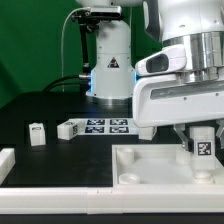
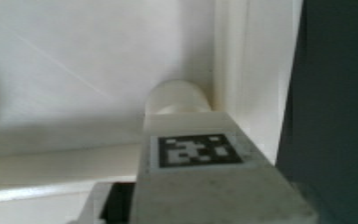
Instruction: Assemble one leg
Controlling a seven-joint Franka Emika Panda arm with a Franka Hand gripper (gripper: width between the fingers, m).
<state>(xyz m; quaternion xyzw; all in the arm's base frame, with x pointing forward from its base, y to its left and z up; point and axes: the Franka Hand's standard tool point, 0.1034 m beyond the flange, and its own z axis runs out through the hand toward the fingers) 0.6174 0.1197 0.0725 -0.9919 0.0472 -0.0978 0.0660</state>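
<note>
My gripper (image 1: pixel 203 133) is shut on a leg (image 1: pixel 203 144), a small white block with a black-and-white tag, and holds it upright over the right part of the large white panel (image 1: pixel 150 163). In the wrist view the held leg (image 2: pixel 197 150) fills the middle, its far end by the round post at the panel's (image 2: pixel 69 80) corner, next to the raised rim. I cannot tell whether it touches the panel. My gripper (image 2: pixel 202 198) is only partly hidden behind the leg. A second leg (image 1: pixel 37 133) stands loose on the dark table at the exterior view's left.
The marker board (image 1: pixel 95 126) lies behind the panel, near the robot's base (image 1: pixel 110 70). A white part (image 1: pixel 5 160) shows at the exterior view's left edge. Dark table (image 2: pixel 336 100) lies beside the panel's edge.
</note>
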